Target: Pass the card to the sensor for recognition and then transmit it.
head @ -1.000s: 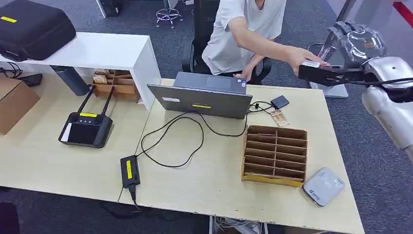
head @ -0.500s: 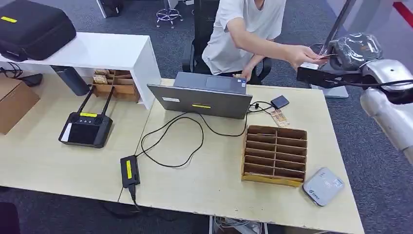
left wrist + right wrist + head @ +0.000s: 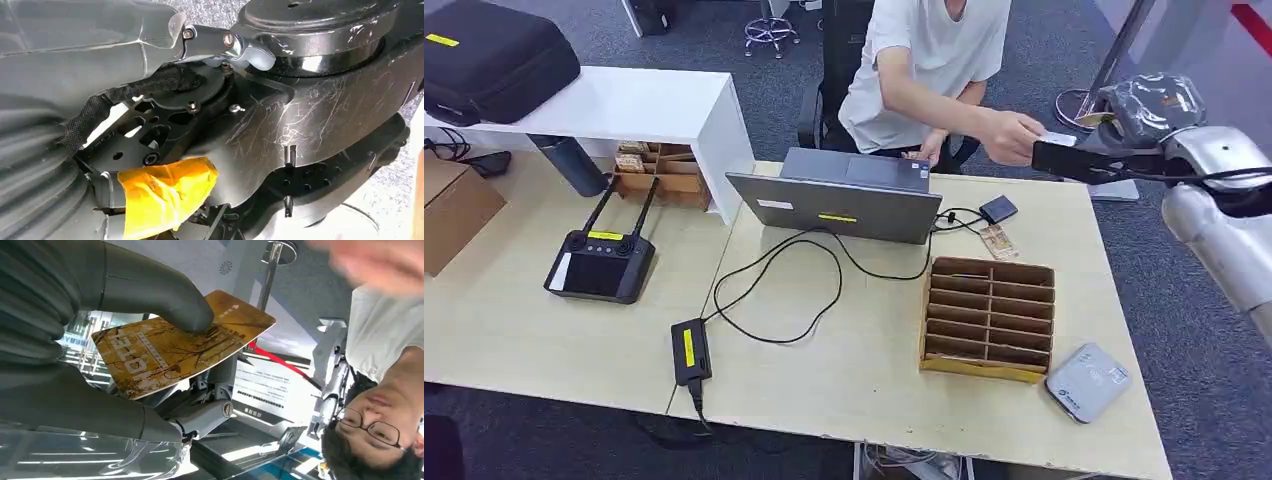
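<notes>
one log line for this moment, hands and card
right hand: pinches gold card, raised past table's far right corner | person's hand: beside it | left hand: unseen | phase: handover

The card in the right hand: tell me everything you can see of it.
The card is a thin, flat rectangle with rounded corners, golden brown, printed with a dark branch-like pattern and pale lettering too small to read. It looks like glossy plastic. The right hand pinches it, thumb pressed on the printed face, fingers behind it. One end juts free into the air, raised beyond the table's far right corner.
</notes>
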{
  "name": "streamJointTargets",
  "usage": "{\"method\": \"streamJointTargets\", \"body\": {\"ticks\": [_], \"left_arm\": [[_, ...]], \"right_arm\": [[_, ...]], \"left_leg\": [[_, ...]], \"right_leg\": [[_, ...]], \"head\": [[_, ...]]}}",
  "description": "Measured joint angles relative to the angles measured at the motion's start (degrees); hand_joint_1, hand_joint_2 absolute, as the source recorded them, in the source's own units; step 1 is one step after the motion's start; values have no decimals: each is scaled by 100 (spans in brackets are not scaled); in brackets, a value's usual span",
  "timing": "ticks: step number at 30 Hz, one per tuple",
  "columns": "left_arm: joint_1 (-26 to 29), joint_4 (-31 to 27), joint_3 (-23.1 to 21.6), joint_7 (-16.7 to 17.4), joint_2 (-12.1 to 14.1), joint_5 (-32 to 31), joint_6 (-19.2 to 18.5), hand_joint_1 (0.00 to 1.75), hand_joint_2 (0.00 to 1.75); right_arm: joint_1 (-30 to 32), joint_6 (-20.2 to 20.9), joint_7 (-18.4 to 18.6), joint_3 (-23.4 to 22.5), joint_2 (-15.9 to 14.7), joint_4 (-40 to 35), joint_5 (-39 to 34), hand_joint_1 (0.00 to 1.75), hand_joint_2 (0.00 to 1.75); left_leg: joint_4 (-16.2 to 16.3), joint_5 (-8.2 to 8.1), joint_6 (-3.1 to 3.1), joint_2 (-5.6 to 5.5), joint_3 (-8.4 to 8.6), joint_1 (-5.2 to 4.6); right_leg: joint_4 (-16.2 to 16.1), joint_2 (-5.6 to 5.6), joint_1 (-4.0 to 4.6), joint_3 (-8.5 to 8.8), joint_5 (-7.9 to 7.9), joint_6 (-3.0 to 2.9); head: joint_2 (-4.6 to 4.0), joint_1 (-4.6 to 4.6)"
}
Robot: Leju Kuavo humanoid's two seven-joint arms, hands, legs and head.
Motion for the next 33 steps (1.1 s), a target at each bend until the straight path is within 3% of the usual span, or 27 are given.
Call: {"method": "streamJointTargets", "body": {"ticks": [8, 14, 19, 25, 29, 33], "left_arm": [[-1, -4, 0, 105, -9, -2, -22, 0, 175], [15, -4, 11, 116, -26, -2, -26, 0, 175], [21, -9, 33, 41, -35, 0, 123, 0, 175], [25, -175, 33, -103, -55, 2, 590, 0, 175], [30, -260, 33, -119, -55, 2, 766, 0, 175], [20, -275, 33, -247, -61, 9, 881, 0, 175]], "right_arm": [[1, 30, 11, 0, -11, -7, 81, 175, 175], [2, 339, 39, 13, -129, -39, 46, 175, 175], [41, 542, 61, 31, -411, -206, -77, 175, 175], [413, 232, 356, 28, -835, -529, 138, 175, 175], [605, 607, 388, 15, -1163, -815, 136, 175, 175], [635, 1675, 472, 42, -1504, -1253, -302, 175, 175]], "left_leg": [[0, 0, 0, 0, 0, 0], [2, 0, 0, 0, 0, 0], [3, -1, 1, -1, -1, 0], [5, -2, 1, -6, -4, 0], [6, -2, 1, -5, -2, -1], [6, -2, 1, -3, 0, -1]], "right_leg": [[0, 0, 0, 0, 0, 0], [-1, -1, -1, 0, 0, 0], [-3, -1, -2, 0, 0, 0], [-4, -5, 0, 1, 0, 1], [-4, -4, 0, -1, 1, 1], [-4, 2, -1, -5, 1, 1]], "head": [[0, 0], [0, 0], [0, -2], [0, 0], [0, 0], [0, -4]]}}
